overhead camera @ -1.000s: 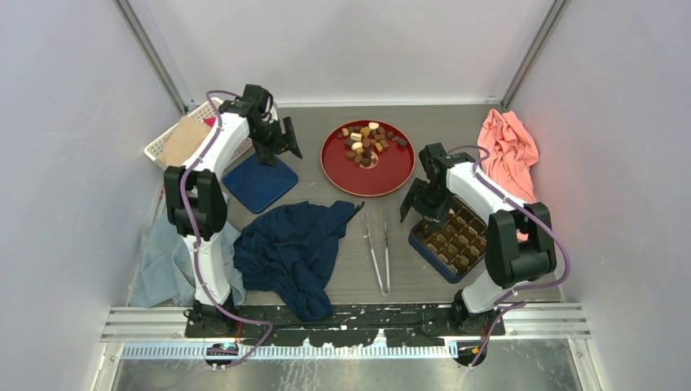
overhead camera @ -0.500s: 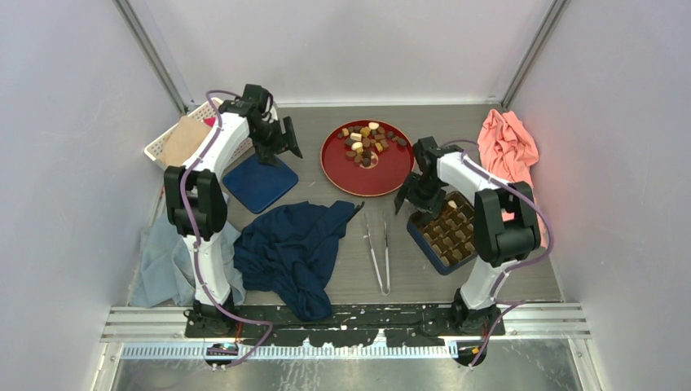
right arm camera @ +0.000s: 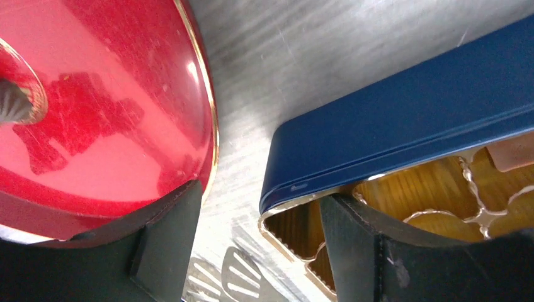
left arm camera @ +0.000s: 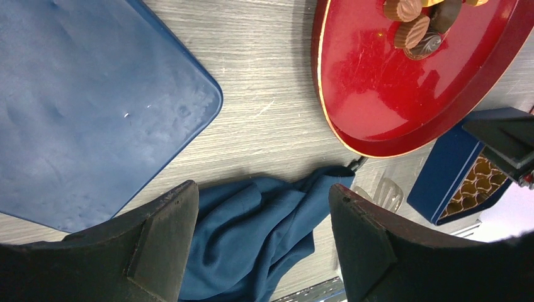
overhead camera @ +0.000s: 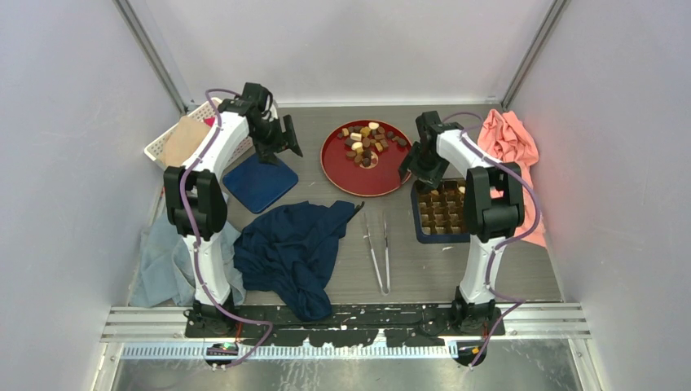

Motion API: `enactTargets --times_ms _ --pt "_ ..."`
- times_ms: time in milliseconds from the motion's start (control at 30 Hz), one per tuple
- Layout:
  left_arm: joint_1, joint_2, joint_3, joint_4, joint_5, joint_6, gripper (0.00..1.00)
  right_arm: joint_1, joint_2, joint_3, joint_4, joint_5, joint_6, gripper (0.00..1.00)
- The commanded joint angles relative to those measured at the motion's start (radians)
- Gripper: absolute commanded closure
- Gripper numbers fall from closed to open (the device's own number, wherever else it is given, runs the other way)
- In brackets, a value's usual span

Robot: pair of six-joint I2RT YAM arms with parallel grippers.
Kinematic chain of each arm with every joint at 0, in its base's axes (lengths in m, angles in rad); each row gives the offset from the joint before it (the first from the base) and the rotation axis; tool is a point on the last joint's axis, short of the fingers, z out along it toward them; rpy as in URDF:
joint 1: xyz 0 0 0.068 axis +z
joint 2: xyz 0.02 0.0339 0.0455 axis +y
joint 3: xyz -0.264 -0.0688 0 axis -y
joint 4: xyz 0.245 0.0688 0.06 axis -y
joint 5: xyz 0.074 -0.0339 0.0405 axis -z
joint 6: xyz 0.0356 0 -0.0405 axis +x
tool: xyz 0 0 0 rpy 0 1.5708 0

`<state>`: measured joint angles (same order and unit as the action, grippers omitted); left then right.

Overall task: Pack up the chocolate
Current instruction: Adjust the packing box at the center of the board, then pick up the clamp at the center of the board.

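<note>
- The chocolate lay heaped on the far half of the red tray, on the tabletop. The heap spread more across than deep, and single pieces were too small to show an axis.
- The right hand hung at the tray's right rim, jaws wide and holding nothing. A corner of the navy box sat under the gap between them; whether they touched it, I could not tell.
- From that hand the heap lay to its left and farther from the bases. It was the nearer hand.
- The left hand, also wide and empty, hovered over the blue lid.
</note>
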<state>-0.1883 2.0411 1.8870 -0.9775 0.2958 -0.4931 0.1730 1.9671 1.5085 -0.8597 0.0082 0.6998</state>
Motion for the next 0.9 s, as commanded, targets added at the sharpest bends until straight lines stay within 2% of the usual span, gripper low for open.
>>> enactTargets --times_ms 0,167,500,767,867 --pt "0.006 -0.042 0.042 0.020 0.024 0.007 0.24 -0.008 0.020 0.108 0.016 0.044 -0.030 0.27" --pt "0.006 -0.043 0.035 0.022 0.027 0.007 0.24 0.029 -0.063 0.103 -0.012 0.050 -0.067 0.27" --pt "0.006 -0.064 0.018 0.013 0.015 0.016 0.24 0.356 -0.321 -0.177 -0.032 0.175 -0.134 0.24" --pt "0.006 -0.106 -0.038 0.022 0.016 0.023 0.24 0.551 -0.431 -0.376 -0.040 0.258 -0.021 0.15" --pt "0.006 -0.108 -0.035 0.016 0.015 0.027 0.24 0.610 -0.462 -0.435 -0.030 0.300 0.043 0.07"
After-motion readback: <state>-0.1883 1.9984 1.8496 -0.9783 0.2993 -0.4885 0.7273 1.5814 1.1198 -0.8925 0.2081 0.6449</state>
